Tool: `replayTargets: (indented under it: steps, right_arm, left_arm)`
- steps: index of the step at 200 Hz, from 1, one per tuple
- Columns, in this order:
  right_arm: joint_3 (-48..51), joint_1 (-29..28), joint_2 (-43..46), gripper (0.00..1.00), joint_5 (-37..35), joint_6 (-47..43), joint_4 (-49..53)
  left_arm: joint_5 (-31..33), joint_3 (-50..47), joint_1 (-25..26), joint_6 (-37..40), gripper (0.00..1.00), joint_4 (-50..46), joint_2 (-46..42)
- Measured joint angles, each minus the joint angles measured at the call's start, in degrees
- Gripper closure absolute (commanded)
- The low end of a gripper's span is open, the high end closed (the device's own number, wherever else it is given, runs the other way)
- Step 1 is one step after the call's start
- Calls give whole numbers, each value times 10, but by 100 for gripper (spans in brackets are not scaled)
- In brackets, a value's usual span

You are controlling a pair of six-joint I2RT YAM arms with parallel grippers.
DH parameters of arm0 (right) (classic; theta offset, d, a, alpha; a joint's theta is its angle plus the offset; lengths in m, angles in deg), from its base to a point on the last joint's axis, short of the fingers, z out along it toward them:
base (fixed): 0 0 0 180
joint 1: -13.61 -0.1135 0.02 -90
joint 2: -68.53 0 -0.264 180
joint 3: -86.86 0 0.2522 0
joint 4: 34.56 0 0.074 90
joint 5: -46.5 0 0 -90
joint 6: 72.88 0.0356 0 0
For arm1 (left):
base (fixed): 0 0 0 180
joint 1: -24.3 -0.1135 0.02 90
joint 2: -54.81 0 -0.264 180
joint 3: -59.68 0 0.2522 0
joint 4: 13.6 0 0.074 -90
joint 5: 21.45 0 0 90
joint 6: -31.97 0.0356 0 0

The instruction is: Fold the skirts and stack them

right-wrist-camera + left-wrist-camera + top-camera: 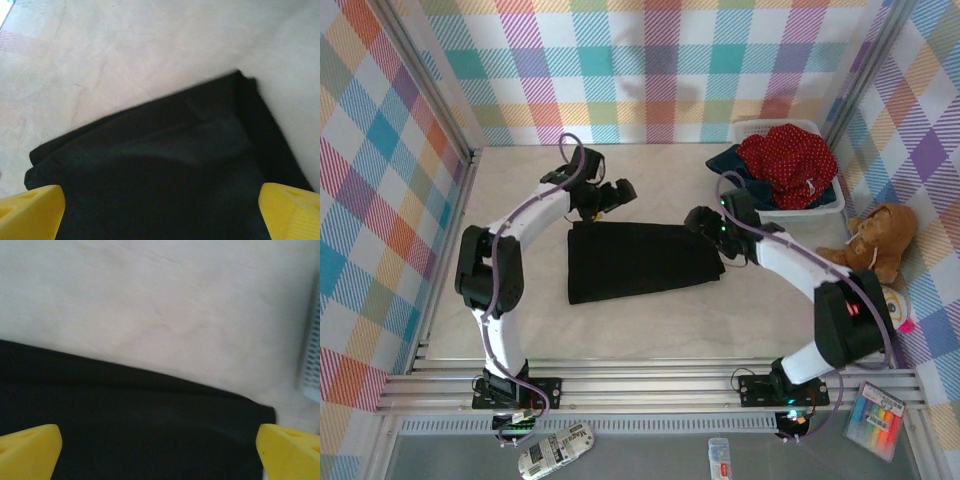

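Black skirt (640, 260) flat on tabletop (650, 335). Over its far edge, left claw (160, 452), fingers spread wide. At its right edge, right claw (160, 212) likewise.

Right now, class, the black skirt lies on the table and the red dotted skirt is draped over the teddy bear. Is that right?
Not quite: the red dotted skirt lies in the white basket, not over the teddy bear beside it, as the top external view shows. The black skirt does lie on the table.

A white basket (812, 214) sits far right on the table (650, 330), a brown teddy bear (878, 238) beside it.
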Motion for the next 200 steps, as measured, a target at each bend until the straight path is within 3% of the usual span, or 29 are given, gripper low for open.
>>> replayTargets:
  steps: [18, 67, 108, 140, 182, 200]
  right_arm:
    - [60, 7, 46, 1, -2, 23, -4]
    - [150, 20, 85, 5, 15, 76, -14]
    - [184, 20, 77, 13, 52, 109, -72]
    - [185, 20, 44, 21, 75, 120, -114]
    - [190, 19, 12, 26, 73, 140, -153]
    - [201, 18, 10, 39, 60, 151, -180]
  left_arm:
    - [2, -17, 35, -7, 26, 1, -25]
    - [-18, -28, 71, -26, 36, -2, 34]
    - [-15, 57, 70, -22, 49, -23, 154]
    - [-18, 143, 70, -15, 49, -43, 218]
    - [-18, 148, 70, -10, 47, -45, 223]
    - [-20, 148, 70, -4, 46, -47, 223]
